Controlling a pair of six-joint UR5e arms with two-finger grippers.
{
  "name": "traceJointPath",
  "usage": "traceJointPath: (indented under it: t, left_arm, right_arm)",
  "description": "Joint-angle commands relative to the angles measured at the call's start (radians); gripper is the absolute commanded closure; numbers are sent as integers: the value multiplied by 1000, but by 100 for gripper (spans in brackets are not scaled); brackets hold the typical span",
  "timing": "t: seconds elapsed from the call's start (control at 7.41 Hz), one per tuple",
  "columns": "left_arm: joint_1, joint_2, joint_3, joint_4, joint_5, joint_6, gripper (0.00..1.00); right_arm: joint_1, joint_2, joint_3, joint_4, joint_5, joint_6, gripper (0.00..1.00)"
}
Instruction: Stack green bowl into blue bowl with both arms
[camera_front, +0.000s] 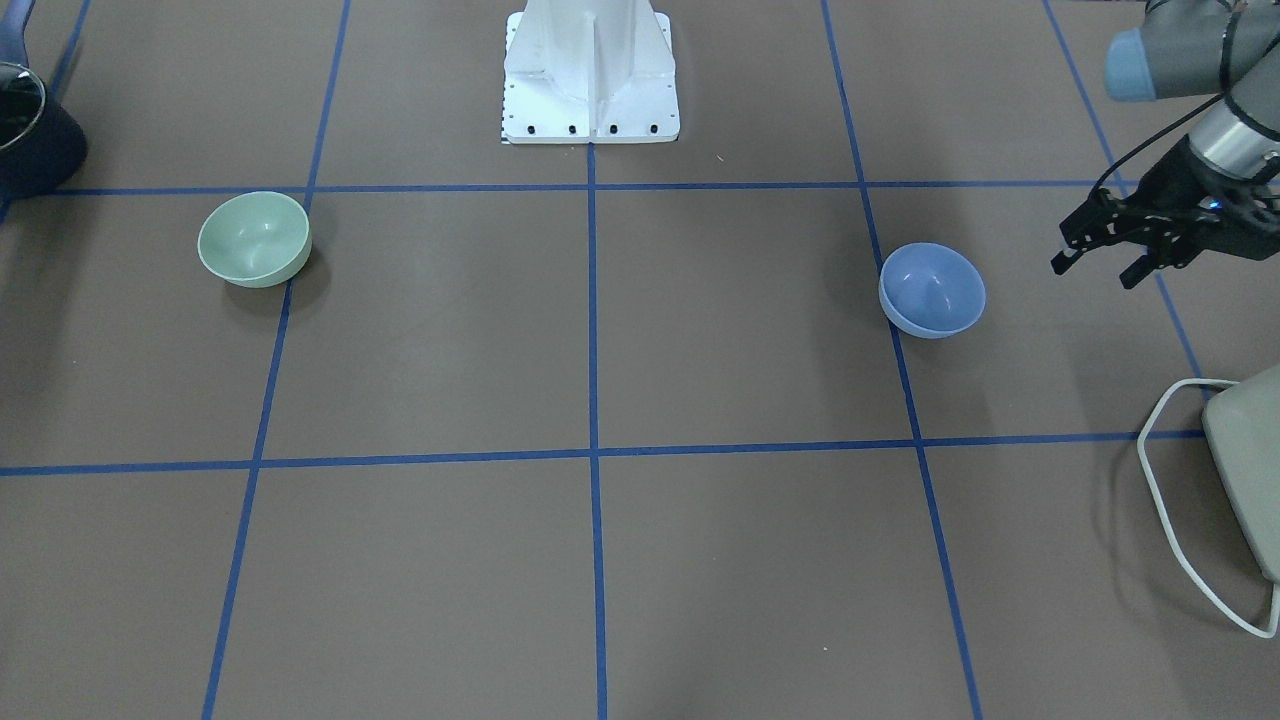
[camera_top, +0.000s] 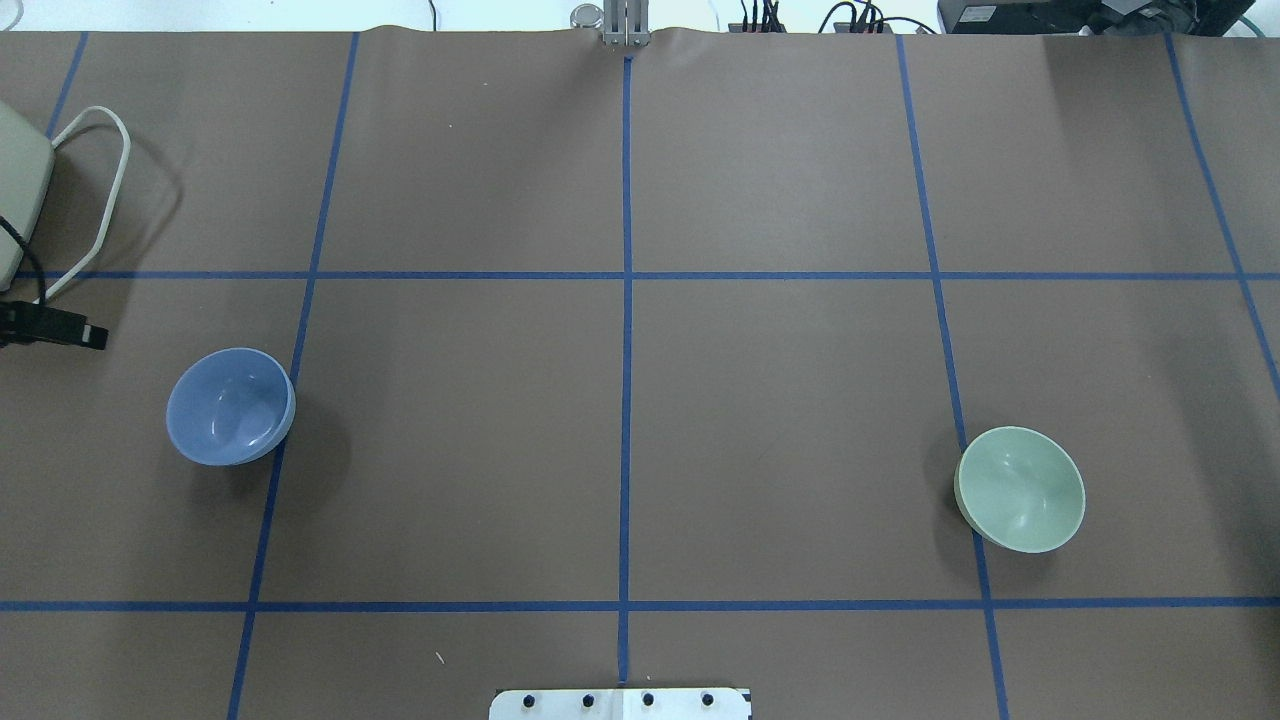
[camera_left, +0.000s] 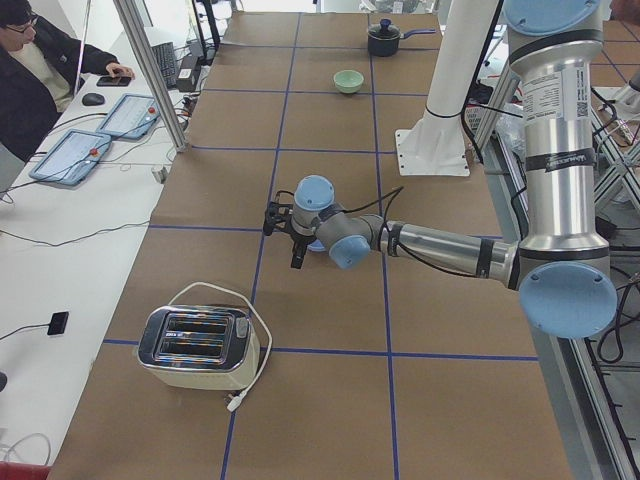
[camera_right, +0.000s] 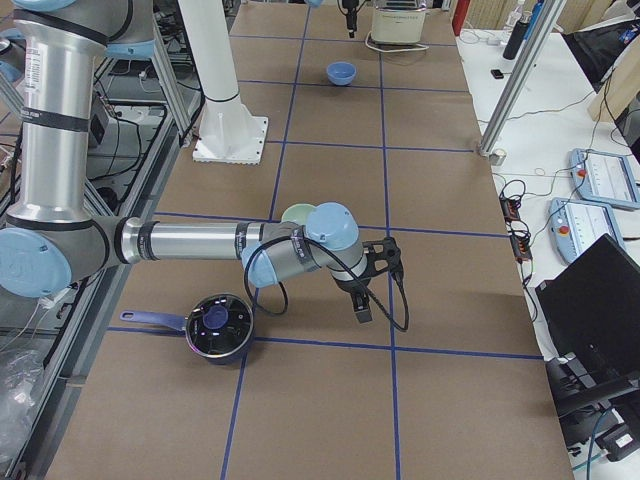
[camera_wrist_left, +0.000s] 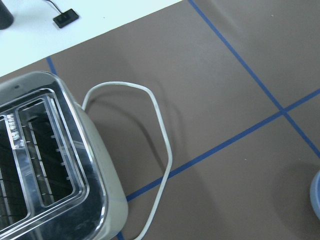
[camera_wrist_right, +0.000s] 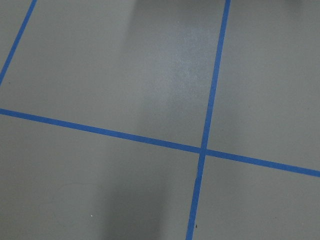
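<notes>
The green bowl (camera_front: 254, 240) stands upright and empty on the brown table on the robot's right side; it also shows in the overhead view (camera_top: 1020, 489). The blue bowl (camera_front: 932, 290) stands upright and empty on the robot's left side, also in the overhead view (camera_top: 230, 406). My left gripper (camera_front: 1097, 268) is open and empty, held above the table just outboard of the blue bowl. My right gripper (camera_right: 362, 300) shows only in the exterior right view, near the green bowl (camera_right: 297, 213), which its wrist partly hides; it is open.
A toaster (camera_left: 195, 345) with a white cable (camera_wrist_left: 162, 145) stands at the table's left end. A dark pot (camera_right: 218, 325) with a handle sits at the right end. The white pedestal (camera_front: 590, 70) stands at the robot's side. Blue tape lines (camera_wrist_right: 202, 150) grid the table.
</notes>
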Motion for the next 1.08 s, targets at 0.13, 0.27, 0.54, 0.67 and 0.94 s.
traceJointPath:
  t: [0.13, 0.27, 0.54, 0.67, 0.94]
  left_arm:
    - [136, -7, -6, 0, 131, -76, 3]
    - [159, -7, -2, 0, 134, -74, 10]
    - [234, -8, 1, 0, 181, -74, 29]
    - [253, -8, 5, 0, 183, -71, 38]
    - [268, -10, 9, 0, 201, -65, 71]
  right_arm:
    - [1, -6, -1, 0, -4, -1, 0]
    - [1, -7, -1, 0, -5, 0, 0]
    - [1, -7, -2, 0, -5, 0, 0]
    - [0, -7, -2, 0, -5, 0, 0]
    - [1, -7, -4, 0, -7, 0, 0]
